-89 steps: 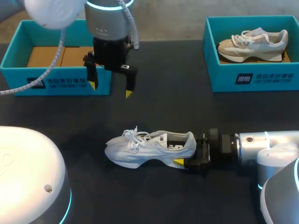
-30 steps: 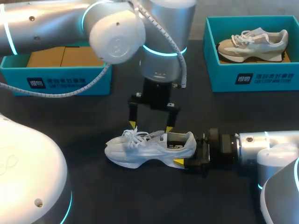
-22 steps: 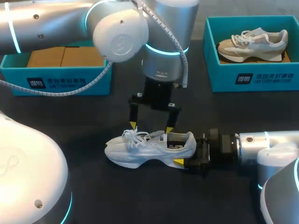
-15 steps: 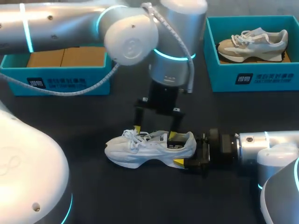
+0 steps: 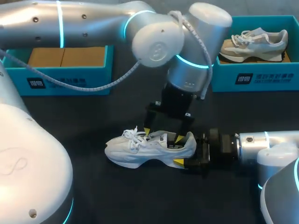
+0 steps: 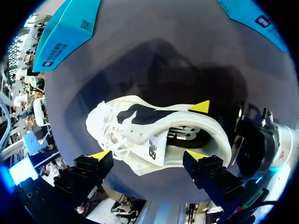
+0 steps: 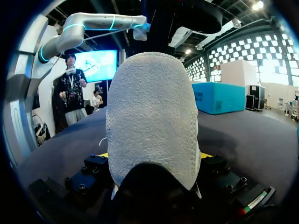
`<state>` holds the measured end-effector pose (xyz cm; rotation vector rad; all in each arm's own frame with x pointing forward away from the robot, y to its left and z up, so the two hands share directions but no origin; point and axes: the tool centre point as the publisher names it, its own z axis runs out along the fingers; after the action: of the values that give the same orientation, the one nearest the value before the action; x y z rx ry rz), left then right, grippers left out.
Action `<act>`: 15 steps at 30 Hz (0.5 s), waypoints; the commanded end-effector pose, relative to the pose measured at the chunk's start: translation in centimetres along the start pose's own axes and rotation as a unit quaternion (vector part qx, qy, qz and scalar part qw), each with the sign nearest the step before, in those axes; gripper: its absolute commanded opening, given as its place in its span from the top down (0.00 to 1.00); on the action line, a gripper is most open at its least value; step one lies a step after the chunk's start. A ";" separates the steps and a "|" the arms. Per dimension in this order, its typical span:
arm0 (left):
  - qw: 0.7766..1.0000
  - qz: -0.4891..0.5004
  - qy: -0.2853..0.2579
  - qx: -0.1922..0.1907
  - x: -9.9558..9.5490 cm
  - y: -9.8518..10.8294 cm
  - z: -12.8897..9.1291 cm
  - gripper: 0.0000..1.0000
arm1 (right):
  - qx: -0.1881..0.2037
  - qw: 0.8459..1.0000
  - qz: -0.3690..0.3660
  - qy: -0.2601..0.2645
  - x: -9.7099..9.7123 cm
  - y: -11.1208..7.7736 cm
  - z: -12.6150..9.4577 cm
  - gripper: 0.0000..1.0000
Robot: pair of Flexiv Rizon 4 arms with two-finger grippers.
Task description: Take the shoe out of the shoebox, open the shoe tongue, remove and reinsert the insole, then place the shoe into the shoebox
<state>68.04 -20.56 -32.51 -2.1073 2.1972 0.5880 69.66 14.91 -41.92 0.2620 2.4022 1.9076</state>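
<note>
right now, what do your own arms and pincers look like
Both arms are silver-grey tubes with rounded joints and glowing cyan rings. The left arm has a white domed joint cap and a pale ribbed cable looping off it. The right arm ends in black wrist hardware. The left pincer and right pincer are black, each with two fingers tipped bright yellow.

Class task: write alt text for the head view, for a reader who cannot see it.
A white shoe stands on a dark table, its heel gripped by the right tool, while the open left tool hangs over its opening. Behind stand a teal left box and a teal right box holding a beige shoe.
</note>
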 end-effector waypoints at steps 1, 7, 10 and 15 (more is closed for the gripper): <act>1.000 -0.003 -0.014 -0.007 0.2 -0.5 0.8 0.00 | 0.001 1.000 0.000 -0.003 0.1 0.0 0.2 1.00; 1.000 -0.012 -0.023 -0.015 -0.4 -0.7 1.6 0.00 | 0.001 1.000 0.000 -0.003 0.1 0.0 0.2 1.00; 0.999 -0.013 -0.026 -0.017 -0.6 -0.6 1.9 0.00 | 0.001 1.000 0.000 -0.003 0.1 0.0 0.2 1.00; 0.999 -0.014 -0.038 -0.021 -1.1 -0.4 2.3 0.00 | 0.001 1.000 0.000 -0.003 0.1 0.0 0.2 1.00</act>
<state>68.00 -18.97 -34.31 -2.0978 2.1327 0.7040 69.66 14.90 -41.92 0.2620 2.4023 1.9075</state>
